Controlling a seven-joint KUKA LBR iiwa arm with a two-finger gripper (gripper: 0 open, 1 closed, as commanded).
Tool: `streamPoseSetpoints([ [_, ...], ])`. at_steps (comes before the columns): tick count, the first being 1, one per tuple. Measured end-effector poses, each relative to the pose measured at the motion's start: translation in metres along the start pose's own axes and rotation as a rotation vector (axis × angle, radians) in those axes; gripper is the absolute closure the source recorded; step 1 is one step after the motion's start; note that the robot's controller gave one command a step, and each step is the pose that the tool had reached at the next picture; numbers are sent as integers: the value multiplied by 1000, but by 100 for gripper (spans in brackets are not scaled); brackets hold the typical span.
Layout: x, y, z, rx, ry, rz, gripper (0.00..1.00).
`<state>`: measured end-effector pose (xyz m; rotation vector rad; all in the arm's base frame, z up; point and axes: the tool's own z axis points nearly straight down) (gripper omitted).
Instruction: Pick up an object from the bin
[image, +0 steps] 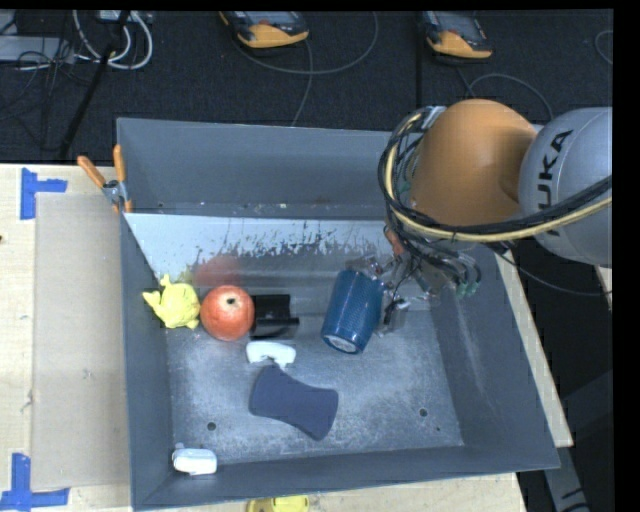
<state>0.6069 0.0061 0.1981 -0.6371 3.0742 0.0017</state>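
Claw (393, 302), right of centre, lies against the upper right edge of a tilted blue cup (352, 310) in the grey bin (250, 170). Whether it is clenched on the cup or released cannot be told. In a row at the cup's left are 1 black block (272, 312), 1 red apple (227, 312) and 1 yellow toy (172, 303). Probable hazard: a hold at the rim alone could let the smooth, round cup pivot, slip free and roll against the block.

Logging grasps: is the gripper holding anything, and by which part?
Cannot be told: the gripper is at the upper end of the tilted blue cup, but no clear grip shows.
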Motion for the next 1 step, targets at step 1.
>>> streamPoseSetpoints([
  [1,5,-4,-41,-3,7,-15,100],
])
